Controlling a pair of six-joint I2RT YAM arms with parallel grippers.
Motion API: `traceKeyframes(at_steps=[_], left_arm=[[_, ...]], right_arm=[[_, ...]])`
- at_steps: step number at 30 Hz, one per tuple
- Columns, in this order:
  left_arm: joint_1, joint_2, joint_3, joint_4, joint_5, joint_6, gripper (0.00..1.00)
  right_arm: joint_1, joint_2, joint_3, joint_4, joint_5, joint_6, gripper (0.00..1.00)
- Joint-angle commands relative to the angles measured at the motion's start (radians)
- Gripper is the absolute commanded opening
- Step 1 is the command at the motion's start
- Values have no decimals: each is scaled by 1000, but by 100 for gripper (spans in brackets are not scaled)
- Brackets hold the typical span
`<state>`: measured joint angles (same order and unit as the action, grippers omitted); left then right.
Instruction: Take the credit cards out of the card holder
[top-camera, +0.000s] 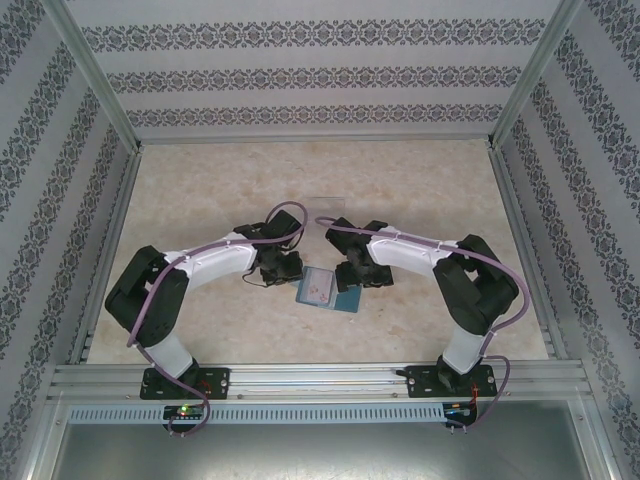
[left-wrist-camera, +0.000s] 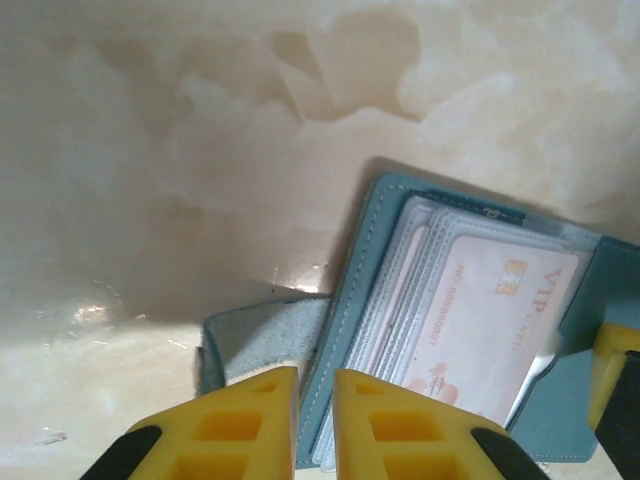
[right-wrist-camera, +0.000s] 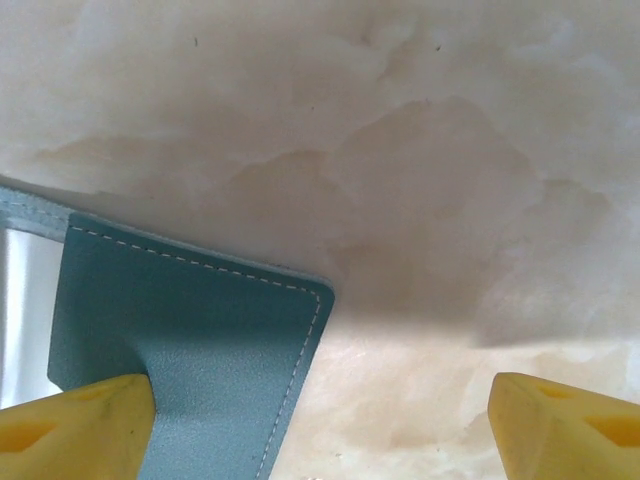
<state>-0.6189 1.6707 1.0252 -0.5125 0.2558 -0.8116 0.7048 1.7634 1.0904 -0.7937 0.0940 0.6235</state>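
The teal card holder (top-camera: 346, 303) lies open on the table between my two grippers. A pale credit card (left-wrist-camera: 490, 320) printed "VIP" sits on top in its clear sleeves, with more pale cards stacked beneath; it is also visible from above (top-camera: 318, 287). My left gripper (left-wrist-camera: 316, 420) is nearly closed above the card holder's stitched left edge (left-wrist-camera: 352, 290), just beside the grey-blue strap tab (left-wrist-camera: 262, 335). My right gripper (right-wrist-camera: 320, 430) stands wide open over the holder's right cover (right-wrist-camera: 190, 330), with one fingertip (right-wrist-camera: 80, 425) above the cover and the other off its edge.
A clear plastic tray (top-camera: 327, 207) lies on the marble-patterned table just beyond the grippers. Patterned walls with aluminium rails (top-camera: 105, 95) enclose the table on three sides. Both arms (top-camera: 215, 262) bend inward toward the centre.
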Motion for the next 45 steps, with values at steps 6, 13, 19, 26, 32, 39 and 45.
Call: traceKeyframes(at_steps=[6,13,19,26,32,39,45], left_arm=[[53,-9,-30,-21,-43,45,15],[71,24,-31,-36,-52,80,12],[73,23,-82,-43,-52,90,12],[80,3,-143,-65,-91,90,11],[82,-31,-134,-85,-95,87,13],[82,-112,-42,-131,-58,99,15],[59,-118,49,-139,-13,91,15]], right_arm=[[15,40,16,-50,75,-16,87],[19,57,21,-41,80,-24,86],[19,71,46,-25,89,-57,86],[19,92,71,-38,133,-104,87],[18,65,63,-28,155,-160,96],[15,-31,86,-40,79,-145,96],[11,-117,86,-42,23,-105,93]])
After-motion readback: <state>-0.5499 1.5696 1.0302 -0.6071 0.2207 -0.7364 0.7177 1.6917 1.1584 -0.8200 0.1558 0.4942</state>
